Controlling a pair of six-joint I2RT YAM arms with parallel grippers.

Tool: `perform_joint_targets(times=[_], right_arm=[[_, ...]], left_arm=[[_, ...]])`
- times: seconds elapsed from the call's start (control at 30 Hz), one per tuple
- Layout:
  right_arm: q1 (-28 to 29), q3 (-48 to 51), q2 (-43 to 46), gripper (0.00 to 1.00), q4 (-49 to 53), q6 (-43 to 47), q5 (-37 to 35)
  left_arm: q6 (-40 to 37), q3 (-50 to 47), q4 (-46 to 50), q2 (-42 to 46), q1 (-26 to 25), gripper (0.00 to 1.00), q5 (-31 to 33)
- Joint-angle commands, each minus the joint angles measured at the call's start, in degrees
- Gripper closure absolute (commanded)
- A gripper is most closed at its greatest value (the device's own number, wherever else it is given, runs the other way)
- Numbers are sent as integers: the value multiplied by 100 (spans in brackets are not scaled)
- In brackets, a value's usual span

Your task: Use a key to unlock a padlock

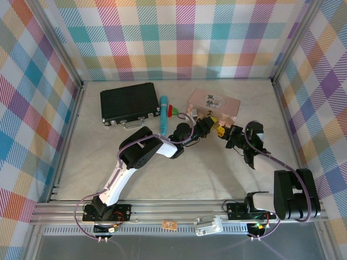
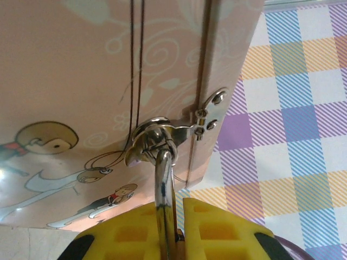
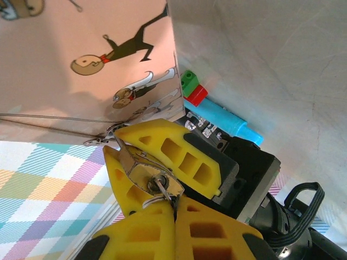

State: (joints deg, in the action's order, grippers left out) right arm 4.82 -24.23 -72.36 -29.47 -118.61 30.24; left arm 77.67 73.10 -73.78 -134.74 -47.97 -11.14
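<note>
The pink picture tin (image 1: 214, 103) stands at the back of the table. The brass padlock (image 3: 142, 174) hangs from its hasp (image 2: 157, 135) by a silvery shackle (image 2: 164, 184). My left gripper (image 2: 176, 230) is shut on the padlock body, which is mostly hidden between the yellow fingers (image 3: 179, 146). The padlock's underside with the keyhole faces the right wrist camera. The small silver key (image 3: 165, 188) has its blade in that keyhole. My right gripper (image 3: 174, 214) is shut on the key's head. From above, the left gripper (image 1: 206, 125) and right gripper (image 1: 222, 130) meet in front of the tin.
A black case (image 1: 129, 102) lies at the back left. The blue pen (image 1: 164, 111) beside a red and a green toy block lies between case and tin, close behind the left wrist. Checked walls enclose the table on three sides.
</note>
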Motion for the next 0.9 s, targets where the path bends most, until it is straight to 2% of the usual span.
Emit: perform_joint_targets(times=[0.0, 0.17, 0.23, 0.33, 0.4, 0.43, 0.57, 0.7, 0.87], right_arm=[[68, -484, 239, 100, -151, -557, 84], [46, -263, -148, 100, -616, -172, 86], [3, -351, -249, 100, -539, 388, 189], [-90, -838, -213, 100, 711, 2018, 433], [-120, -1148, -95, 100, 1701, 3084, 348], [-113, -1214, -53, 100, 1867, 3461, 258], [-151, -1235, 60, 84, 2170, 4474, 76], [-156, -1544, 65, 62, 3220, 5787, -72], [-167, -2033, 278, 49, 4519, 7395, -534]], left_arm=[[-370, 244, -427, -44, -285, 100, -856], [-378, 260, -387, 14, -275, 100, -628], [-363, 262, -326, 25, -275, 100, -470], [-222, 277, -222, -16, -246, 100, -245], [-150, 221, -1, 15, -224, 100, -108], [-159, 193, 105, 49, -230, 100, -66], [-167, 92, 629, 213, -211, 100, 43], [-55, 90, 1096, 306, -178, 100, 148], [-277, 142, 1973, 439, -178, 100, 62]])
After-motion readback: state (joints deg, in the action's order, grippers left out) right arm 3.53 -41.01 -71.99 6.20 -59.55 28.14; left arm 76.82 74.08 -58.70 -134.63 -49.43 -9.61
